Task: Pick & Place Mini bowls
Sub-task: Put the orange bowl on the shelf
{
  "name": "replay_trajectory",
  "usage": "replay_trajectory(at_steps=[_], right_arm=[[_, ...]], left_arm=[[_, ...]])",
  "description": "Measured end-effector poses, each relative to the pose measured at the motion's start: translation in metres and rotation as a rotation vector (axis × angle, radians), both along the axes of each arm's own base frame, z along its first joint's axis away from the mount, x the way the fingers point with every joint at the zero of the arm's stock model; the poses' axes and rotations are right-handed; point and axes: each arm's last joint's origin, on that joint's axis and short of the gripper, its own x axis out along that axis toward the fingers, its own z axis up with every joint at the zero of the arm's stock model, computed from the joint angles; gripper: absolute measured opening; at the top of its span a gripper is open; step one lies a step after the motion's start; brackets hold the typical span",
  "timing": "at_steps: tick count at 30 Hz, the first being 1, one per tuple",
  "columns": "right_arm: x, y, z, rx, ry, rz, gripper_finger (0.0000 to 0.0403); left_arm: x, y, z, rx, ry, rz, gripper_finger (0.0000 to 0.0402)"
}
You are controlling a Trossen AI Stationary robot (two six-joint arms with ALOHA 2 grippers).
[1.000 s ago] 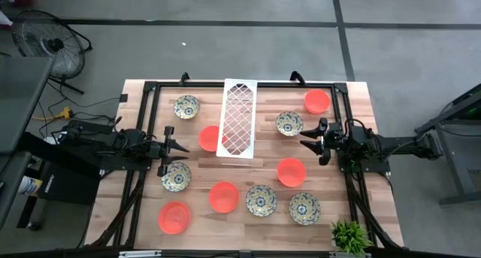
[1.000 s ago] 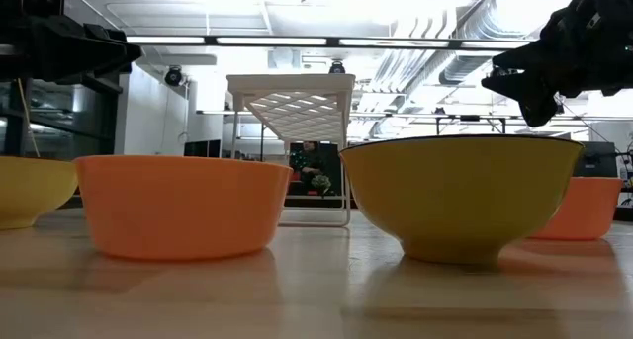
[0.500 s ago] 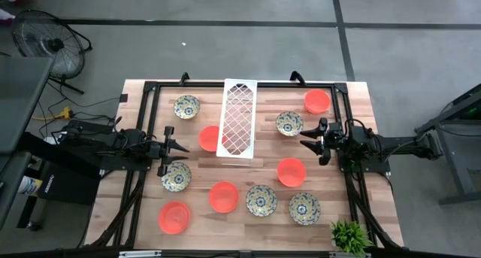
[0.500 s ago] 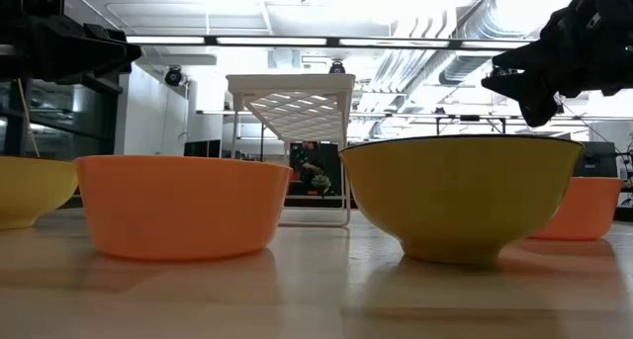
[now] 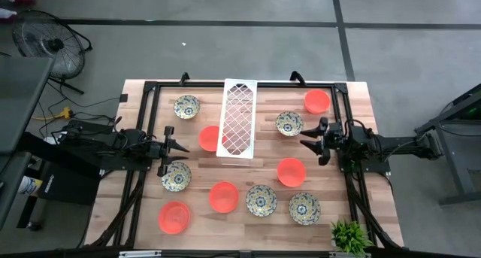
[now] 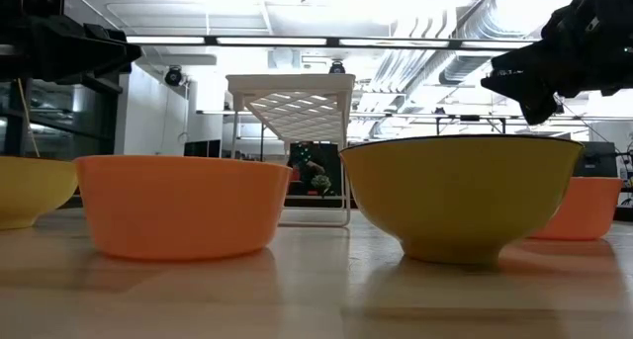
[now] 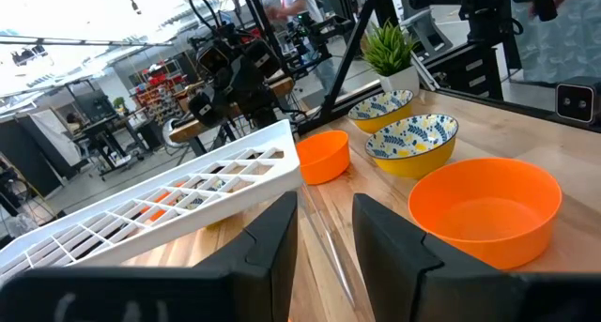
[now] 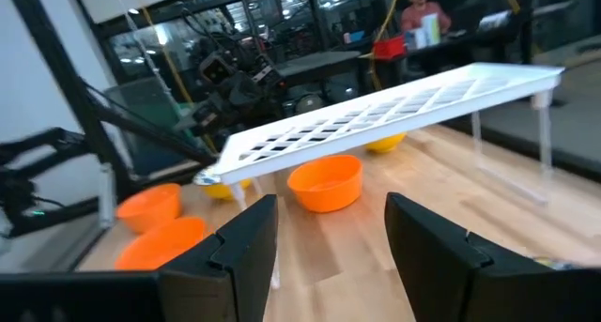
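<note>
Both pincers and bowls unmoved

Pretty bright in here, all from the ceiling strip lights (image 6: pixel 297 41) overhead, which blow out white in the low view. Shadows on the wooden table (image 5: pixel 357 100) are soft and short. The nearest orange bowl (image 6: pixel 183 206) looks slightly soft, and the right wrist view is hazy, its background smeared.
</note>
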Motion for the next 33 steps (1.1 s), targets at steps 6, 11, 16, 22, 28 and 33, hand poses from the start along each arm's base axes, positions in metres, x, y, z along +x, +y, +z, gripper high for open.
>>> replay_trajectory(at_steps=[6, 11, 16, 22, 28, 33], right_arm=[[0.000, -0.001, 0.000, -0.001, 0.000, -0.032, 0.0185], [0.000, -0.001, 0.000, 0.019, -0.004, -0.049, 0.0185], [0.000, -0.002, 0.000, 0.074, -0.015, -0.066, 0.0185], [-0.001, -0.004, 0.000, 0.150, -0.034, -0.137, 0.0185], [-0.003, -0.009, 0.005, 0.262, -0.043, -0.320, 0.0185], [-0.005, -0.010, 0.034, 0.259, 0.004, -0.358, 0.0185]], left_arm=[[0.000, 0.000, 0.000, 0.000, 0.000, 0.000, 0.0101], [0.000, 0.000, 0.000, 0.000, 0.000, 0.000, 0.0101], [0.000, 0.000, 0.000, 0.000, 0.000, 0.000, 0.0101], [0.000, 0.000, 0.000, 0.000, 0.000, 0.000, 0.0101], [0.000, 0.000, 0.000, 0.000, 0.000, 0.000, 0.0101], [0.000, 0.000, 0.000, 0.000, 0.000, 0.000, 0.0101]])
